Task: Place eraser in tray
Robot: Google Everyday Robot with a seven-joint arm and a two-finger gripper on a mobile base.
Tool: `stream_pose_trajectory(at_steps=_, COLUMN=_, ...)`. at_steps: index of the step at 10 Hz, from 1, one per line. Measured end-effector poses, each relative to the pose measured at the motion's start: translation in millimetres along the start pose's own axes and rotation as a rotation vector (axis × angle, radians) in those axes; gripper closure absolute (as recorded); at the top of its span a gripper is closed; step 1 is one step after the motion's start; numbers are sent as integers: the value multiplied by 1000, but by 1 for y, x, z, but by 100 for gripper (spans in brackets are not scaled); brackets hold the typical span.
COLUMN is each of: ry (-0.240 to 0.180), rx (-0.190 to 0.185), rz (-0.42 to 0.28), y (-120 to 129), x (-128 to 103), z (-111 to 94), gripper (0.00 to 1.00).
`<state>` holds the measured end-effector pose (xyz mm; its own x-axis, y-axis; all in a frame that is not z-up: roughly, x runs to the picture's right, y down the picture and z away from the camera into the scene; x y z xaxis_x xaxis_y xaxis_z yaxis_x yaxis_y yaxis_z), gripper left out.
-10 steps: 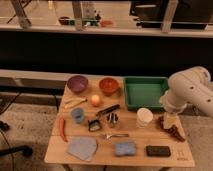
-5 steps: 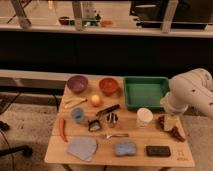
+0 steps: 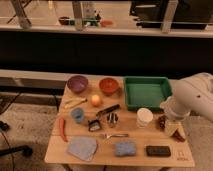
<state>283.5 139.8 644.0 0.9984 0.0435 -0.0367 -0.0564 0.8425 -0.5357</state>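
Note:
The eraser [image 3: 158, 150], a small flat black block, lies near the table's front right corner. The tray [image 3: 146, 92], green with raised sides, stands at the back right of the table and looks empty. My white arm [image 3: 192, 99] comes in from the right edge. Its gripper [image 3: 167, 125] hangs over the table's right side, just in front of the tray and behind the eraser. It looks open, with nothing held.
A white cup [image 3: 144, 117] stands left of the gripper. A purple bowl [image 3: 77, 83] and an orange bowl [image 3: 108, 85] sit at the back left. A blue sponge [image 3: 125, 148], grey cloth [image 3: 82, 148], orange fruit [image 3: 96, 100], red chili [image 3: 62, 129] and several small tools fill the middle and front.

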Motion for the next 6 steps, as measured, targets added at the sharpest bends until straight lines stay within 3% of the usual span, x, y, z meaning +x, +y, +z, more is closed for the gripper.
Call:
stream_pose_trajectory(at_steps=3, ry=16, rx=49, rz=29, y=23, x=0, z=-9, gripper=20)
stream_pose_trajectory(at_steps=6, ry=19, rx=59, rz=27, y=29, x=-2, z=-8, gripper=20)
